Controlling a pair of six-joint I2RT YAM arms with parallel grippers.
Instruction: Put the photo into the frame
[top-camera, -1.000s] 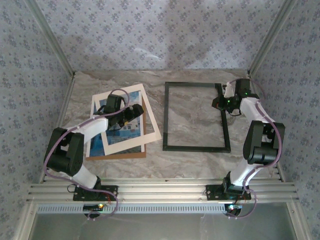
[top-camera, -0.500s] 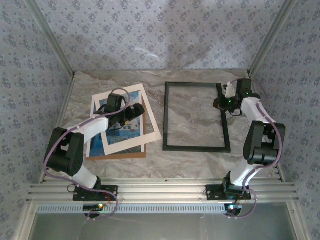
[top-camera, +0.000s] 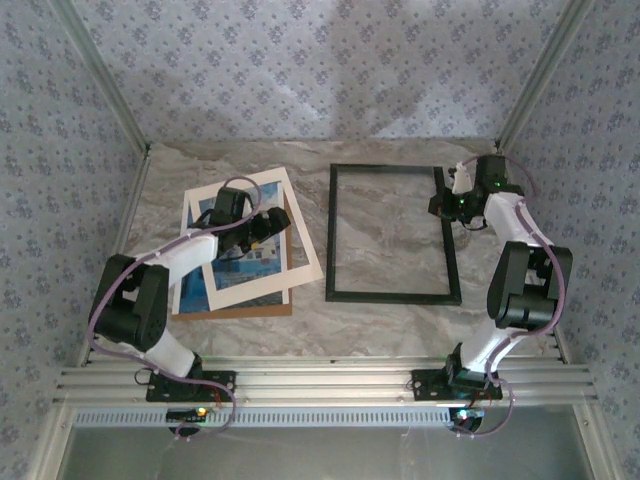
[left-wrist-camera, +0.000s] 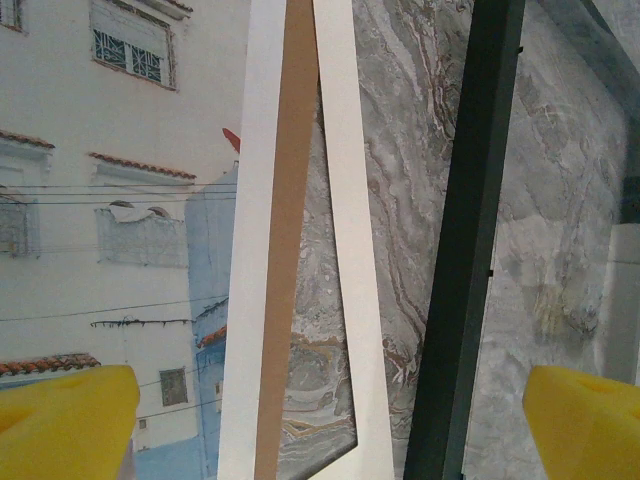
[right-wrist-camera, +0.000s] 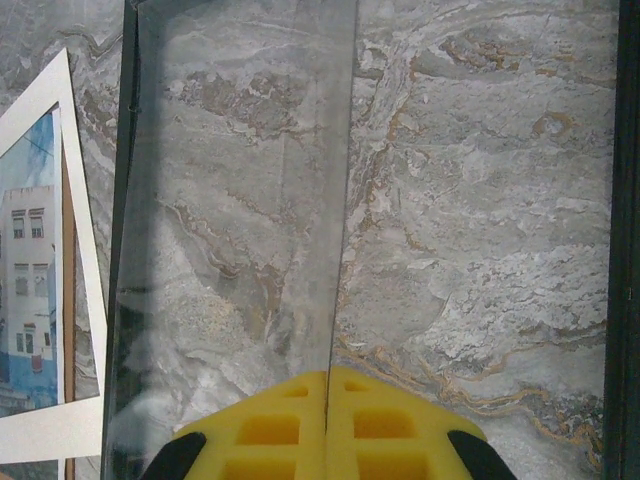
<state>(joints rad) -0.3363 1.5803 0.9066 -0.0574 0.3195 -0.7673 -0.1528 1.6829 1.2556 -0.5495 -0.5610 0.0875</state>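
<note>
The photo (top-camera: 228, 266) of blue-and-white buildings lies on the left on a brown backing board (top-camera: 240, 311), its cream-white border (top-camera: 300, 240) turned askew. My left gripper (top-camera: 268, 226) hovers over the border's right side, open, with nothing between its yellow pads (left-wrist-camera: 65, 420); the wrist view shows the photo (left-wrist-camera: 110, 200) and the black frame (left-wrist-camera: 465, 250) below. The frame (top-camera: 395, 296) lies flat mid-table. My right gripper (top-camera: 452, 203) is at the frame's right rail, shut (right-wrist-camera: 328, 378) on the edge of a thin clear pane (right-wrist-camera: 230, 200).
Patterned walls with metal corner posts (top-camera: 110, 90) close off the marble table (top-camera: 390, 325) at the back and sides. The aluminium rail (top-camera: 320, 385) with both arm bases runs along the near edge. Bare marble lies between the photo and the frame.
My right gripper has shifted slightly to the right and back along the frame's right rail, still shut. The left arm, photo and board have not moved.
</note>
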